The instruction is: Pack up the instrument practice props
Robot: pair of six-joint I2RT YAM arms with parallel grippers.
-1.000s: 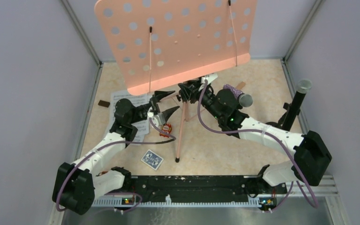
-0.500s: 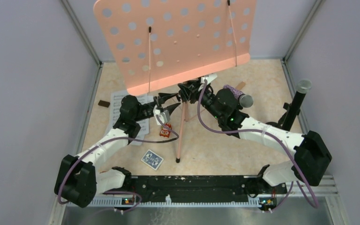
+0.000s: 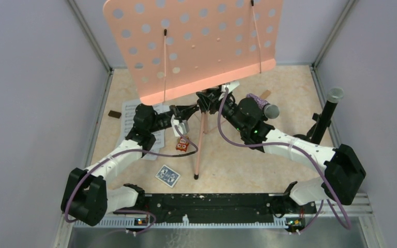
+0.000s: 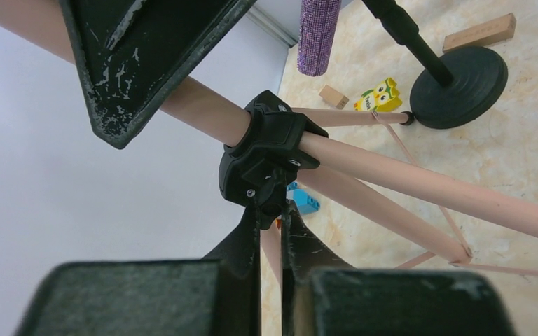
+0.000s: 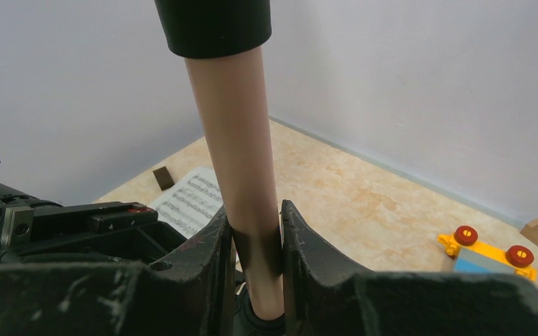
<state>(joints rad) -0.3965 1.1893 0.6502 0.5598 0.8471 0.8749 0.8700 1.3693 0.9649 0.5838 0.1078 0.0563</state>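
Note:
The salmon-pink perforated music rack (image 3: 196, 41) stands mid-table on its tripod legs (image 3: 200, 147). My right gripper (image 5: 256, 241) is shut on the rack's pink pole (image 5: 235, 140), just above the black hub (image 4: 266, 150). My left gripper (image 4: 271, 213) comes from the left, its jaws pinched on the small black lever under that hub. White sheet-music pages (image 3: 134, 116) lie under the left arm. A purple-glitter microphone (image 3: 261, 103) stands in a holder behind the right arm. A black grey-headed microphone (image 3: 332, 106) stands in a holder at the right. The purple one's round-based holder (image 4: 462, 87) shows in the left wrist view.
A blue card pack (image 3: 167, 175) and an orange toy (image 3: 182, 144) lie near the front tripod leg. A yellow owl toy (image 4: 377, 96), wooden blocks (image 4: 480, 31), a blue brick (image 4: 305, 199) and a yellow toy car (image 5: 487, 252) sit behind the rack. Walls close three sides.
My left gripper has moved right to the hub and closed from wide open onto the lever. The right arm and the rack have stayed put.

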